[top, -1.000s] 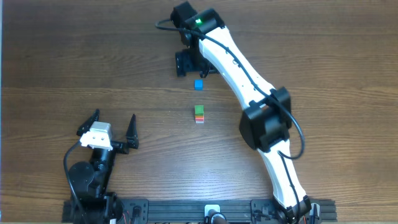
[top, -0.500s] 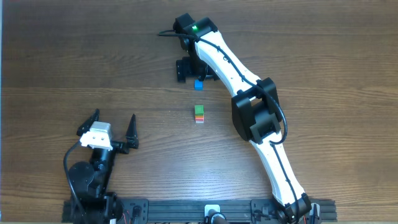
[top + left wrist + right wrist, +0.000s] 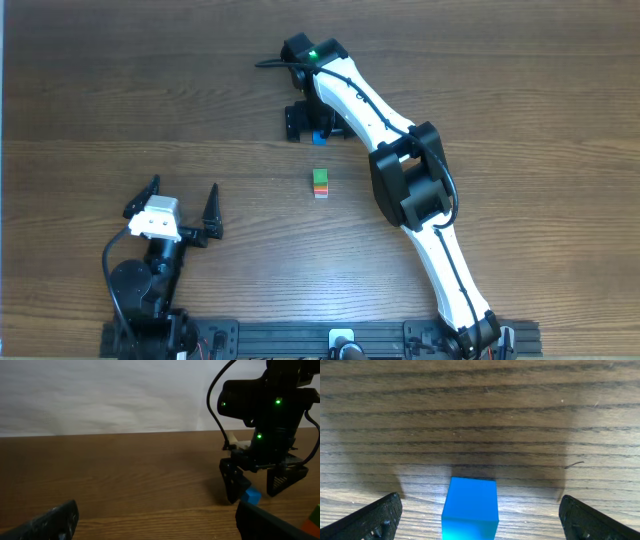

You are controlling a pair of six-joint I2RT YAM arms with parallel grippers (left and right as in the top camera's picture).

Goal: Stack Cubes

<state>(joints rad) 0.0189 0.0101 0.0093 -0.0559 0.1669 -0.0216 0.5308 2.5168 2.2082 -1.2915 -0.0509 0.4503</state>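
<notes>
A dark brown bench with long, fine wood grain runs back to a plain white wall. Towards its far side sits a small blue cube, smooth and glossy with crisp edges, lying flat on the grain. The right jaws are spread wide around it, one black finger on each side, and both are clear of its faces. In the left wrist view their tips hang low, close to the wood. A little nearer the arm bases stands a short stack of cubes, a green one on top of an orange-red one, apart from the blue cube. The right arm, white shells with black joints and a green light at the wrist, stretches out past the stack to get there. The left arm sits folded by its base, well away from both. The left jaws are also wide apart and grip nothing, their pointed black fingers splayed over bare wood.
</notes>
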